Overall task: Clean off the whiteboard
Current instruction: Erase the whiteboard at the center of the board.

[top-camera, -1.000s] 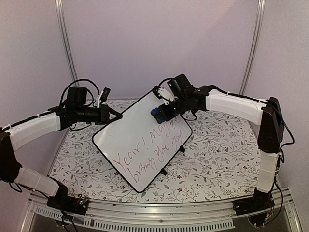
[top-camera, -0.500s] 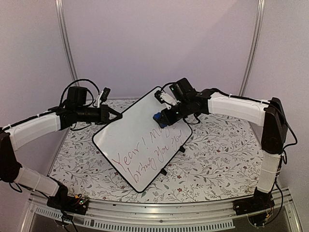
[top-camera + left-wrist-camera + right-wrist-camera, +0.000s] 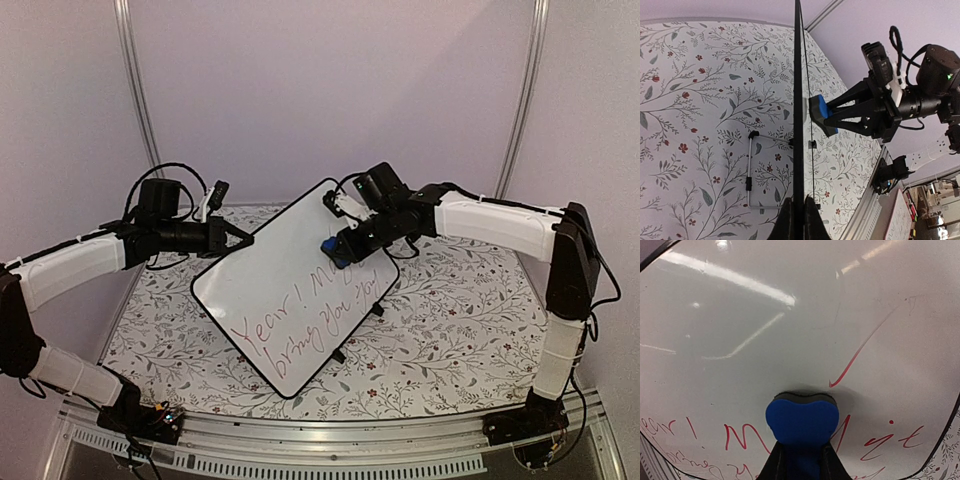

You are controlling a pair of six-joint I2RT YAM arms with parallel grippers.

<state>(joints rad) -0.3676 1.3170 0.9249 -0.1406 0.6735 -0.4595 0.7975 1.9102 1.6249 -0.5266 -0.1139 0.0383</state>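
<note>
The whiteboard (image 3: 290, 290) is held tilted above the table, with red handwriting across its lower half and a wiped upper part. My left gripper (image 3: 240, 240) is shut on its left rim; the left wrist view shows the board edge-on (image 3: 798, 100) between the fingers (image 3: 785, 222). My right gripper (image 3: 340, 245) is shut on a blue eraser (image 3: 802, 420), whose dark felt face presses on the board (image 3: 790, 315) just above the red letters. In the left wrist view the eraser (image 3: 818, 111) touches the board's right face.
A floral tablecloth (image 3: 450, 320) covers the table below. The board's wire stand (image 3: 750, 170) juts out from its back, seen in the left wrist view. An aluminium rail (image 3: 330, 440) runs along the near edge, and purple walls close in behind.
The right gripper has slid the eraser a little down the board towards the red writing. The left arm and board have stayed put.
</note>
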